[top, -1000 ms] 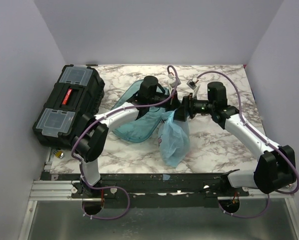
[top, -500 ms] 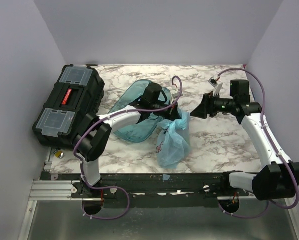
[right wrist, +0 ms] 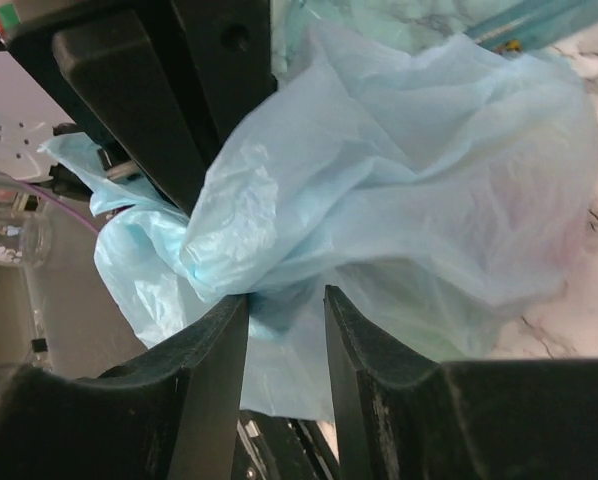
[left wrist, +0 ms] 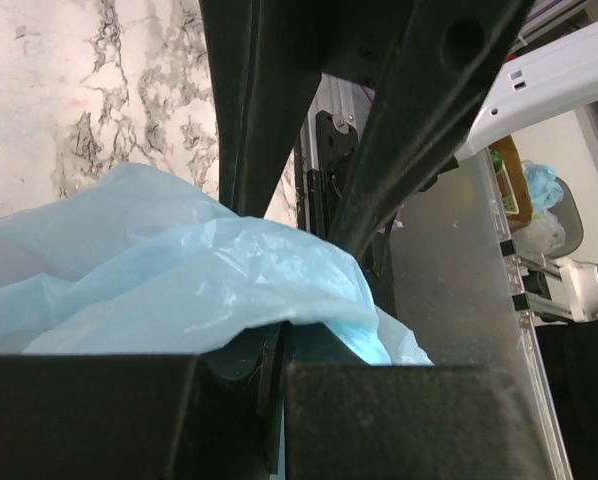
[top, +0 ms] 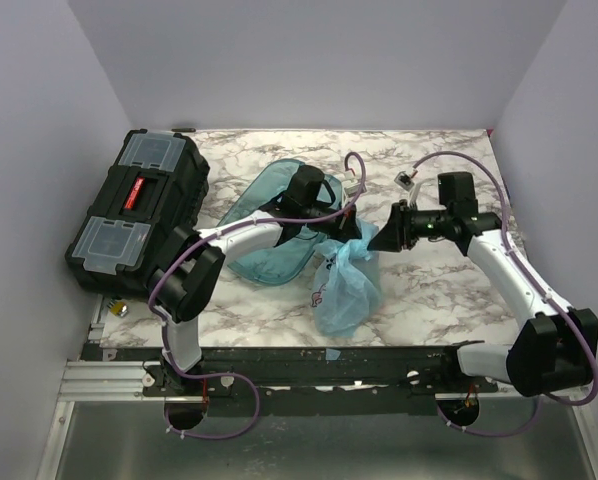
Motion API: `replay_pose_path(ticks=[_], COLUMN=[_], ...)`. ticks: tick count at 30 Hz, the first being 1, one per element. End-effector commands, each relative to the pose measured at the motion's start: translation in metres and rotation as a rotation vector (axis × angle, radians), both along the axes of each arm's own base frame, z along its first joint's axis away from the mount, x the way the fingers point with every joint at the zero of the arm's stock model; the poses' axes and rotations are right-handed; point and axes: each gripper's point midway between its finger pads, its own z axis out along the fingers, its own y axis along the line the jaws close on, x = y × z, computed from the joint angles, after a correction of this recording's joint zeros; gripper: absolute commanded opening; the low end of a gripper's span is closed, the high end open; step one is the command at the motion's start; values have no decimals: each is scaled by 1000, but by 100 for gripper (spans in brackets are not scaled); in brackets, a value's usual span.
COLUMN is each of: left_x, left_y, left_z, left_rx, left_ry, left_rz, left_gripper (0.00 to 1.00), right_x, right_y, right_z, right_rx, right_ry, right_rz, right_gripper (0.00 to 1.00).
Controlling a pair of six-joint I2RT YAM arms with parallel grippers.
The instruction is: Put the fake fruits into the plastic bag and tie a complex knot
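Left tool (left wrist: 282,345) pressed together on bag (right wrist: 409,170) film; right tool (right wrist: 285,305) part open at the bunched bag alongside, above desk (top: 429,290).

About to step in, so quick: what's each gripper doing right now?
Left gripper: shut on the plastic bag.
Right gripper: jaws either side of the bag's bunched plastic, gap showing; grip cannot be told.

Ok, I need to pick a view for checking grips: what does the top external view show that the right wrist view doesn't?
Only top external: the black toolbox, the whole left arm and right arm. Only right wrist: the right gripper's parted fingers at a bunched fold of film. Both: the light-blue plastic bag and the left gripper clamped on it.
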Motion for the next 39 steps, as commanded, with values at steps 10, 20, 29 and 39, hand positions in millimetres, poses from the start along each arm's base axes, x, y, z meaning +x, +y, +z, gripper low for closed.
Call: replay_pose_path(ticks=[10, 20, 29, 39], left_x=[-5, 8, 11, 12], left_y=[-6, 0, -3, -4], left_z=[-2, 5, 4, 2], left_rx=[-23, -46, -46, -42], left_ry=[11, 51, 64, 73], left_rz=[-42, 5, 0, 2], left_gripper=[0, 0, 0, 0], right_x=[41, 22, -5, -7], right_y=[35, -30, -43, 2], right_z=[45, 35, 11, -9], right_rx=[171, 13, -34, -49], right_ry=[-91, -62, -124, -132], right_rz=[-32, -122, -44, 64], right_gripper=[31, 60, 40, 36])
